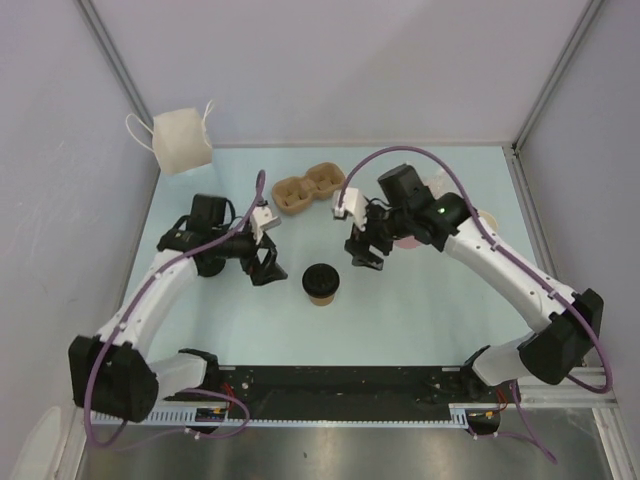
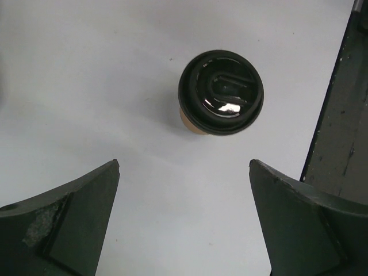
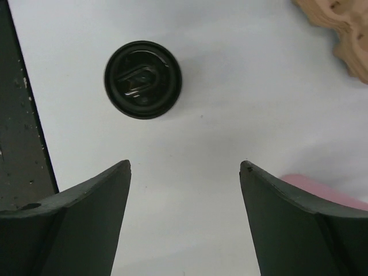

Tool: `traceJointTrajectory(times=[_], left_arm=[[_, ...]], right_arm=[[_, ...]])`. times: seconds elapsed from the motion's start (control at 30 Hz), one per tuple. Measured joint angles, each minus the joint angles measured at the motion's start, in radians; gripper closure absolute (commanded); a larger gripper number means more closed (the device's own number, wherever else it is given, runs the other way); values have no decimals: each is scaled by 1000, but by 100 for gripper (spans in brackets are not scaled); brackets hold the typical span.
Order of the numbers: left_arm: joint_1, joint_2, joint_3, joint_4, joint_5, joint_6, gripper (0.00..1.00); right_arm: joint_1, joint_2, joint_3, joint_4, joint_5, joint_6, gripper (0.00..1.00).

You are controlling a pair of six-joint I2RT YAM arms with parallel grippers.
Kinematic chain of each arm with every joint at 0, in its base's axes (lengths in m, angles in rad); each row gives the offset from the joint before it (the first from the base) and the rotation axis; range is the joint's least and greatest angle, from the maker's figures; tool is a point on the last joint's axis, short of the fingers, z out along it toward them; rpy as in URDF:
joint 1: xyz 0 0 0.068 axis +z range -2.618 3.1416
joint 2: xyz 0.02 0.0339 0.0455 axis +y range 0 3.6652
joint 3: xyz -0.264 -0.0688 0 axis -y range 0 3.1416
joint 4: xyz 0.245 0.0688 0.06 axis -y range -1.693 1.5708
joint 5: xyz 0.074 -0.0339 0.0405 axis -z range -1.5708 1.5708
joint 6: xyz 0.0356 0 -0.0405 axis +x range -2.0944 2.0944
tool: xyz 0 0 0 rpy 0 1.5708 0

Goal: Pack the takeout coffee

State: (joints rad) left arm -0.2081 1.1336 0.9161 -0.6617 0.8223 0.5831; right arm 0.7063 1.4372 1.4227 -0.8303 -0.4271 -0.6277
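Takeout coffee (image 1: 321, 283) stands lidded on pale table (image 1: 430, 305); white walls (image 1: 330, 70) around.

Pink cup (image 3: 325, 190) half behind the right claw (image 3: 185, 165) (pulp carrier (image 3: 339, 29) corner-cropped)

Glossy black plastic on the lid (image 2: 221, 91), matt tan paper on the cup (image 2: 188, 122) beneath, rough moulded pulp on the carrier (image 1: 308, 188).

I work in a robotics lab cell. My left arm (image 1: 150, 290) and right arm (image 1: 505, 265) are bolted to a black rail (image 1: 340, 380) at the near edge of a pale blue tabletop (image 1: 420, 310). Plain grey panels (image 1: 330, 70) on aluminium posts (image 1: 555, 75) box it in, and purple cables (image 1: 88, 405) run along my arms.
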Motion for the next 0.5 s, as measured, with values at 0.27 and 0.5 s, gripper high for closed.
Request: traceJointTrajectory(times=[0.27,0.5], left_arm=[[-47,315,193,20,-40,-148,1],[-140,475,253,19,-105,-217,1]], right_arm=[[-115,-39,-13,-3,-59,3,16],[-147,-58,-137,12,-124,-1,16]])
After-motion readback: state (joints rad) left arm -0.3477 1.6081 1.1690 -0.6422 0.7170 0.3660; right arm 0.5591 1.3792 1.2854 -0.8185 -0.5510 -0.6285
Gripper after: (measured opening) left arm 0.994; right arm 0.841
